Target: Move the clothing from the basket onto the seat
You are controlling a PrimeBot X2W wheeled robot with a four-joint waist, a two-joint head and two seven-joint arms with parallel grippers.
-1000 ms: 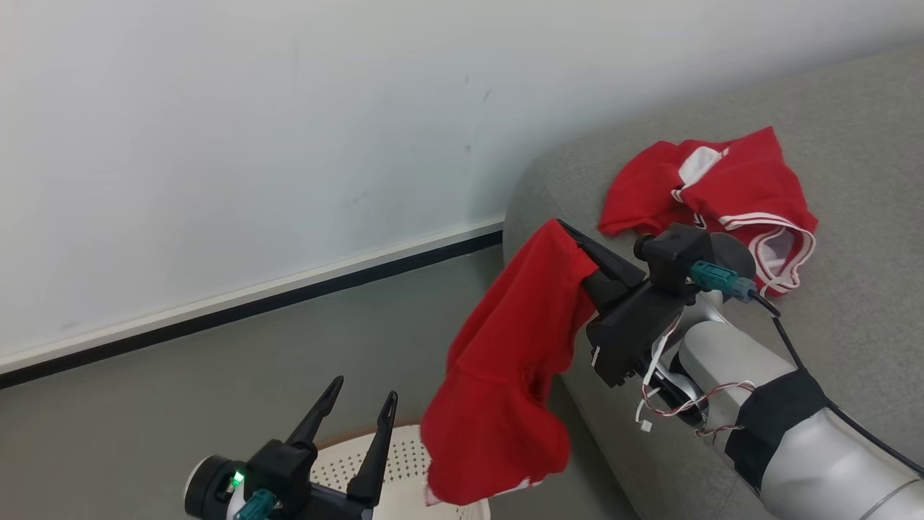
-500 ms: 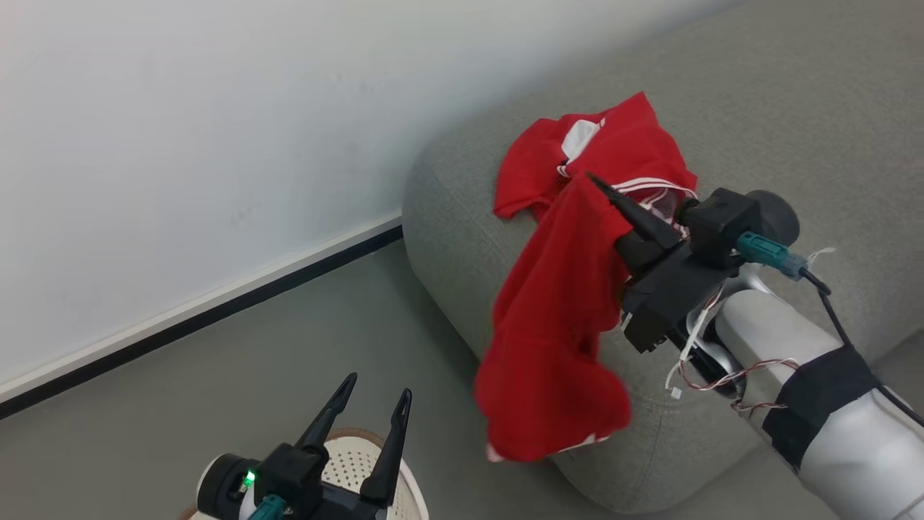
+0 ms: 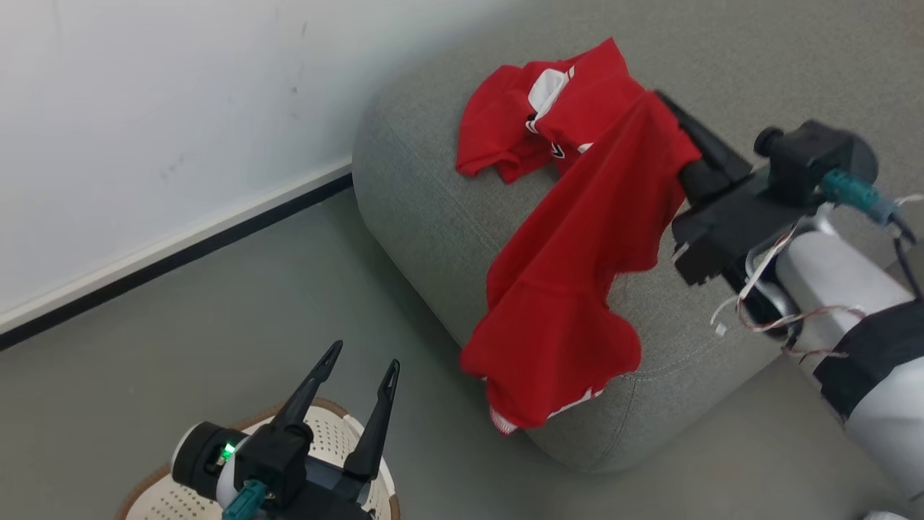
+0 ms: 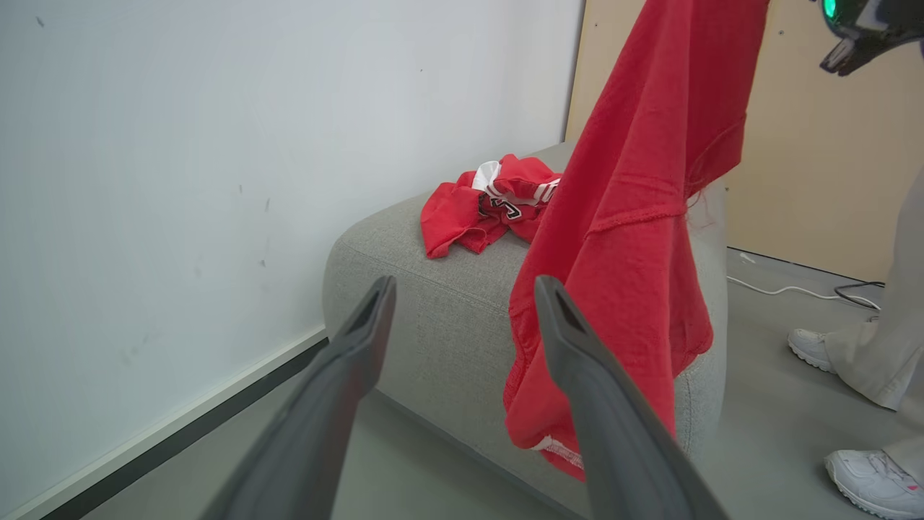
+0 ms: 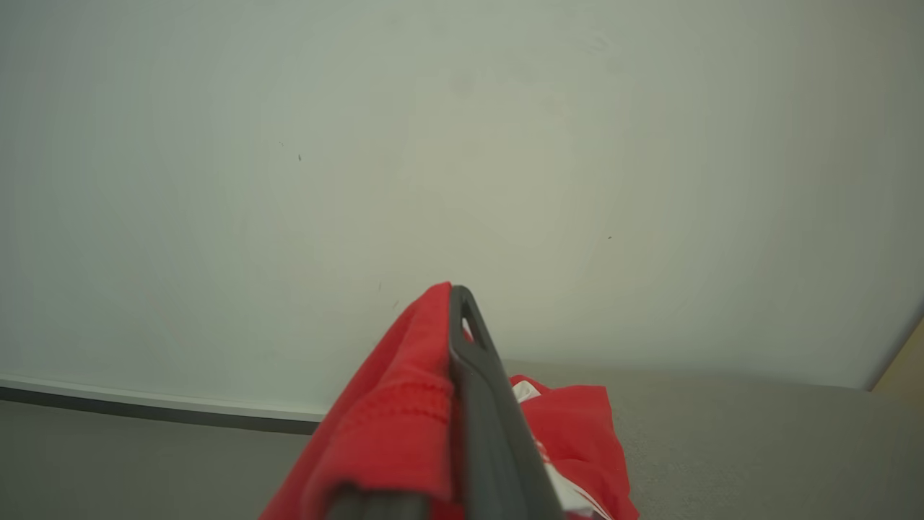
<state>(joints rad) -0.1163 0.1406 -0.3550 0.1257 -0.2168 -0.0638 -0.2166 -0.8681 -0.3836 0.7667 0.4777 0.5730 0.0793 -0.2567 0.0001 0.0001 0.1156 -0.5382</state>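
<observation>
Above seat [image 3: 426,217], right jaws clamp clothing [image 3: 577,289]; left jaws wide, empty.

Black left gripper [image 3: 364,355], green status light [image 3: 229,453]

Red garment [image 3: 577,245] hangs beside seat [image 3: 419,209] (second garment [image 3: 505,130] atop).

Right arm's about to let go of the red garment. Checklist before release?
1. Grip: right gripper jaws shut on the held garment: ok.
2. Held garment fully over the seat: not ok; its lower end hangs past the cushion edge.
3. Landing spot, bare cushion beside the other garment: ok.
4. Left gripper open, apart from the cloth, by the basket: ok.
5. Basket emptied: cannot tell; mostly hidden.
6. Person's shoes on the floor near the seat; clearance: cannot tell.
</observation>
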